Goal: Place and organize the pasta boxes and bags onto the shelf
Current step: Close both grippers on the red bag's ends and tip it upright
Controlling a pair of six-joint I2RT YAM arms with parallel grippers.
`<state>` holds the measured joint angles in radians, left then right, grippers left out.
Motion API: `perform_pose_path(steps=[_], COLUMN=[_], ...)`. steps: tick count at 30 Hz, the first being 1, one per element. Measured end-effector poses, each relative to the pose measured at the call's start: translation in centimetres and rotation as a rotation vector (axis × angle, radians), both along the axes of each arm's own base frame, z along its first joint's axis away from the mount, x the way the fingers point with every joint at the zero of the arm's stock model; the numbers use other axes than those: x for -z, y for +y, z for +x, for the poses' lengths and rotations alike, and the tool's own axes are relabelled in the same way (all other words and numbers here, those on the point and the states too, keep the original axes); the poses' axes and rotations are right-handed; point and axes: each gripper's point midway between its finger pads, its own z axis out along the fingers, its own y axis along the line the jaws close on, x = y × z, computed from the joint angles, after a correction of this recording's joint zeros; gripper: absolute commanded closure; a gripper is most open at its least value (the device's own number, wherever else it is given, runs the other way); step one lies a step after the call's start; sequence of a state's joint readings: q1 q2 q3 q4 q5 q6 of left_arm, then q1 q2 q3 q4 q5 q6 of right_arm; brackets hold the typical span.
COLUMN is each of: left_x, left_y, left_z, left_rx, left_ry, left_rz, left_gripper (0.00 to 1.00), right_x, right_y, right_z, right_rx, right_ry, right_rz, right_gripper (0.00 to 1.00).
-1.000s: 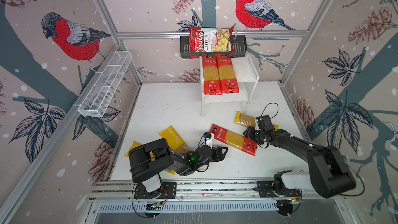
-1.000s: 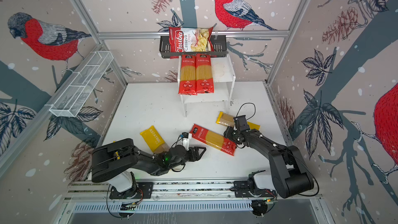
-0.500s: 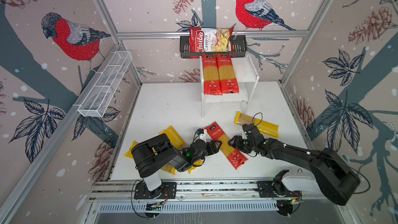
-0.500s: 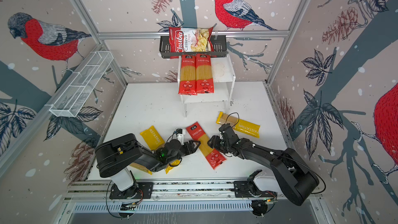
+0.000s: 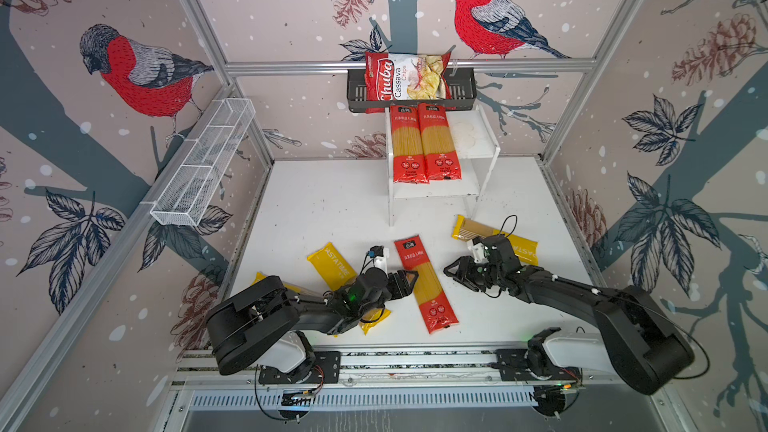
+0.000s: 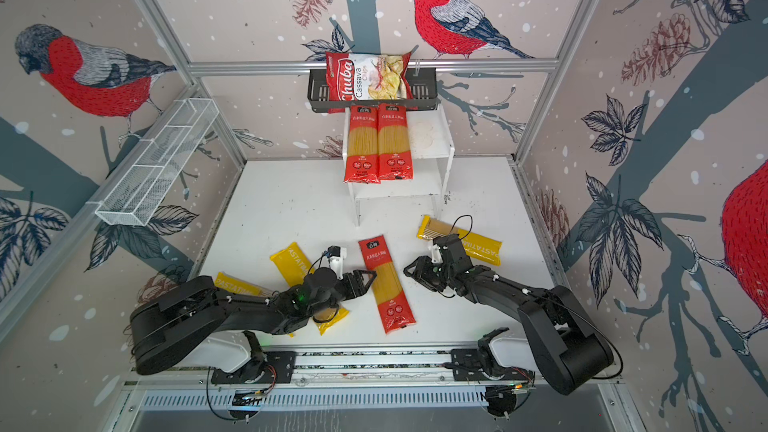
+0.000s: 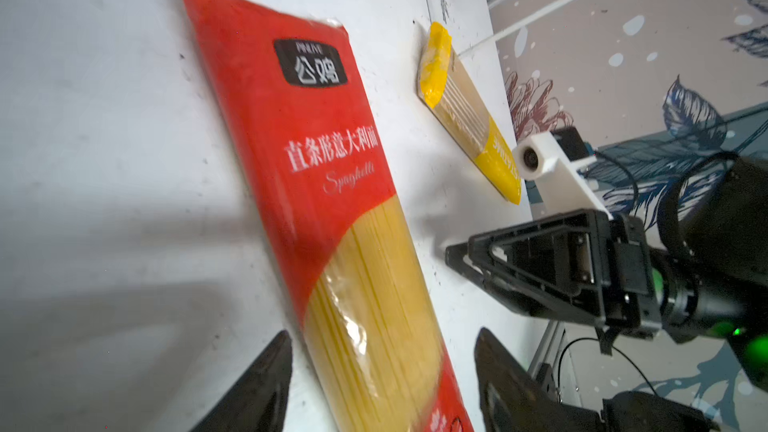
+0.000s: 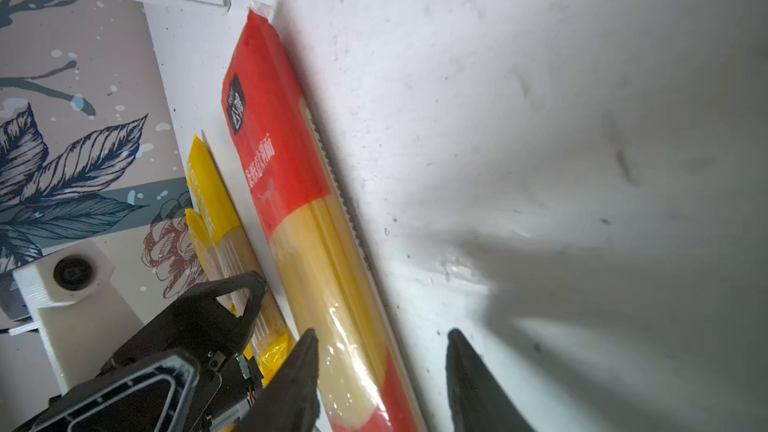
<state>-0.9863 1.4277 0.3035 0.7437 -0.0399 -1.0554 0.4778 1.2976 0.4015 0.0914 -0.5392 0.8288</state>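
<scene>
The loose red spaghetti pack (image 5: 424, 280) lies flat near the middle of the counter's (image 5: 332, 201) front edge. Its length runs roughly toward the shelf (image 5: 478, 135) at the back edge, which probably suits sliding it in beside the others. The left hand (image 5: 407, 282) sits at the pack's side. In the left wrist view its fingers (image 7: 266, 384) are spread to either side of the clear middle with a gap on both sides, so it is released and straddling, not grasping. The clear middle looks like the sensible place to clamp a long flat pack, since it is close to its balance point.

The right hand (image 5: 451, 274) is just beside the pack's other long edge, fingers apart with nothing between them. It seems placed to steady or square the pack.

Two red packs (image 5: 426, 143) already lie side by side on the shelf's top board, overhanging its front and leaving the stained part bare.

One yellow pack (image 5: 469, 230) lies toward the counter's right edge, its middle covered by the right arm. Another yellow pack (image 5: 332, 263) lies toward the front left corner, its near end under the left arm. A third (image 6: 237, 284) shows only as a strip beneath that arm. The far ends of the shelved packs run under the black basket (image 5: 461, 89), and little of the lower board shows.
</scene>
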Motion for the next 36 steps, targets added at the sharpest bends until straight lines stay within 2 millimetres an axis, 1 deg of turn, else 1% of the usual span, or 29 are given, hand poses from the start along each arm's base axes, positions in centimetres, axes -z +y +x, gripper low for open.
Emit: perform_pose_path(steps=[2,4,6,8,11,15,21,25,27,30,32,36], left_x=[0.2,0.8,1.8,2.8,3.0,3.2,4.1,4.2,4.3,4.0,3.7,3.0], left_y=[-0.8,-1.4,-1.5,-1.4,-1.5,-1.5,-0.3,-0.3,-0.4,-0.5,-0.5,-0.4], left_z=[-0.6,-1.2,-1.8,-1.9,-1.9,-1.9,-1.6,-1.4,-1.4,-1.4,-1.3,-1.4], left_rx=[0.023,0.031,0.035,0.025,0.016,0.013,-0.014,-0.018,-0.019,-0.024,-0.027,-0.019], left_ry=[0.013,0.03,0.066,0.092,0.105,0.109,0.134,0.132,0.142,0.139,0.135,0.134], left_rz=[0.012,0.025,0.036,0.047,0.035,0.027,0.001,-0.022,-0.047,-0.09,-0.11,-0.127], left_gripper=[0.32,0.33,0.35,0.38,0.43,0.53,0.73,0.8,0.84,0.84,0.83,0.7], right_x=[0.8,1.5,1.6,1.7,1.7,1.7,1.7,1.5,1.4,1.2,0.9,0.1], right_y=[-0.4,-0.4,0.2,1.0,2.4,4.0,5.9,7.1,7.5,7.6,7.5,7.4], right_z=[-0.5,-1.0,-1.2,-1.4,-1.7,-2.0,-2.3,-2.4,-2.4,-2.4,-2.3,-2.3], right_rx=[-0.033,-0.071,-0.109,-0.146,-0.199,-0.253,-0.277,-0.283,-0.28,-0.266,-0.249,-0.22], right_ry=[0.018,0.045,0.042,0.038,0.03,0.009,-0.008,-0.022,-0.023,-0.029,-0.031,-0.031], right_rz=[-0.016,-0.017,0.004,0.026,0.051,0.07,0.12,0.164,0.177,0.197,0.216,0.243], right_gripper=[0.57,0.58,0.59,0.59,0.6,0.63,0.65,0.66,0.69,0.76,0.79,0.82])
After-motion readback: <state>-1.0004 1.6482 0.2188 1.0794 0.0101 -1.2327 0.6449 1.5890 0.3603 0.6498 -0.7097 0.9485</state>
